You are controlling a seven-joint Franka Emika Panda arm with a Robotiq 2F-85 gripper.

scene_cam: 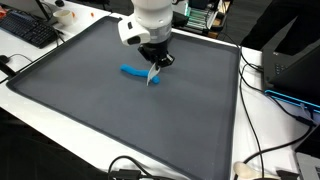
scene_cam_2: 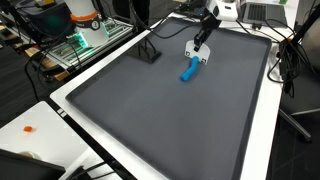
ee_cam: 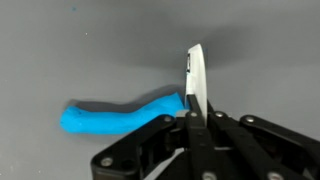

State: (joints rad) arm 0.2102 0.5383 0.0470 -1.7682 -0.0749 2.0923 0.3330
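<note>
A light blue roll of clay is on the dark grey mat (scene_cam: 110,115) toward the far middle. My gripper (scene_cam: 156,63) points down over it and is shut on a knife-like tool with a white blade. In the wrist view the fingers (ee_cam: 197,112) pinch the blade (ee_cam: 196,72), and the blue roll (ee_cam: 115,116) stretches left, close to the mat. The tool also shows in an exterior view, with the roll (scene_cam_2: 187,71) below the gripper (scene_cam_2: 200,52).
The mat lies on a white table (scene_cam: 265,140). A keyboard (scene_cam: 28,30) sits off its corner. Cables (scene_cam: 262,150) run along one side. A black stand (scene_cam_2: 148,50) rests on the mat's edge. A small orange item (scene_cam_2: 28,128) lies on the white table.
</note>
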